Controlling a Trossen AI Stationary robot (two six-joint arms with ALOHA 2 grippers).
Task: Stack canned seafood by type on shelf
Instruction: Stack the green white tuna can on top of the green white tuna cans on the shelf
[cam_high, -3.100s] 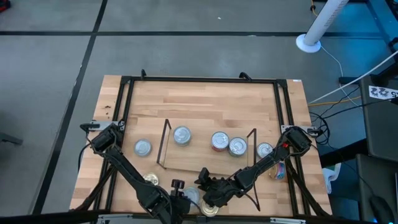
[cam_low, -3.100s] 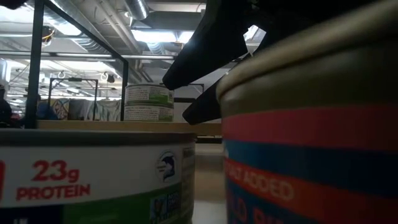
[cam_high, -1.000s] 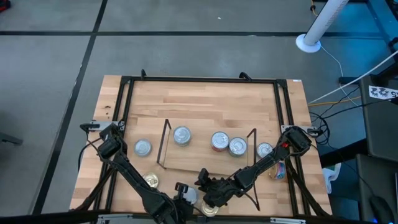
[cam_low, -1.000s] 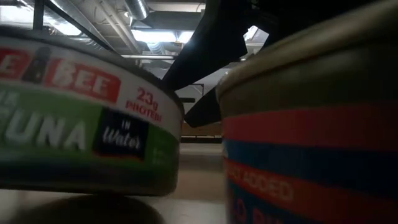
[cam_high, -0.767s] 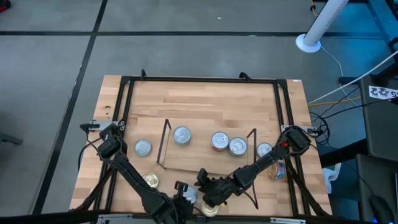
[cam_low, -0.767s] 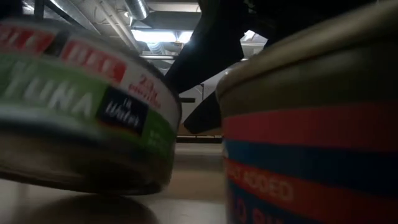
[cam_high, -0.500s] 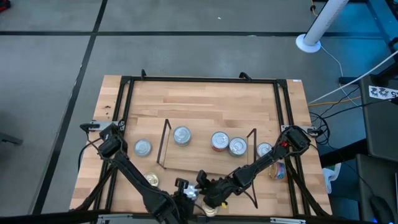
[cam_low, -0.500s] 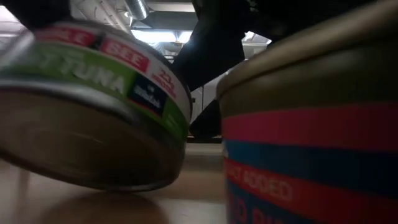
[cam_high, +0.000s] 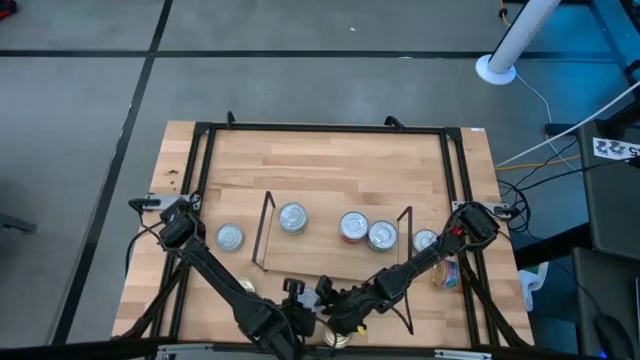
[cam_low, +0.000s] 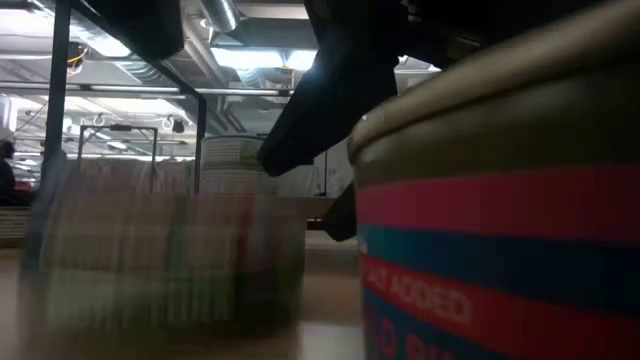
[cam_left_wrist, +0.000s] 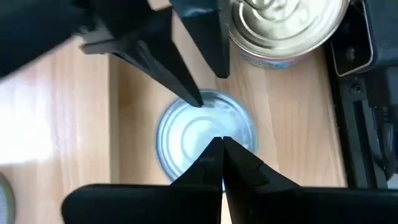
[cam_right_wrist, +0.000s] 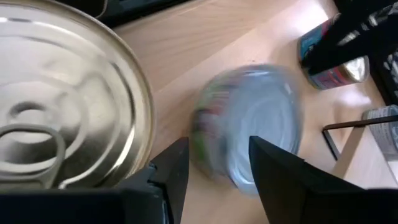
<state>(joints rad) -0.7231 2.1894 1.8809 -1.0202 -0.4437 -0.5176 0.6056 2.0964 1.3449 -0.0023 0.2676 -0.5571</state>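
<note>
A silver-topped can with a green label (cam_left_wrist: 205, 134) stands on the table near its front edge, blurred in the right wrist view (cam_right_wrist: 249, 134) and the low view (cam_low: 170, 250). My left gripper (cam_left_wrist: 221, 149) is shut, its tips right over the can's top. My right gripper (cam_right_wrist: 217, 146) is open and points at the can from the right. The can lies in front of its fingers, not between them. A gold-topped can (cam_left_wrist: 286, 25) stands close by. The shelf (cam_high: 330, 262) holds three cans on its board. My left gripper points steeply down with its shut tips over the middle of the can's lid (cam_left_wrist: 214, 127); I cannot tell whether they touch it. My right gripper has one fingertip (cam_left_wrist: 196, 99) at the can's rim; whether it touches I cannot tell.
One can (cam_high: 230, 237) stands on the table left of the shelf and another (cam_high: 425, 241) right of it. The gold-topped can (cam_low: 500, 220), with a red and blue label, fills the low view's right. A black frame (cam_high: 200, 180) runs round the table.
The green-labelled can was tipped up on one side and tilted further. It has now dropped back upright onto the table and still shows blurred. My left gripper has closed, staying at about the same height.
</note>
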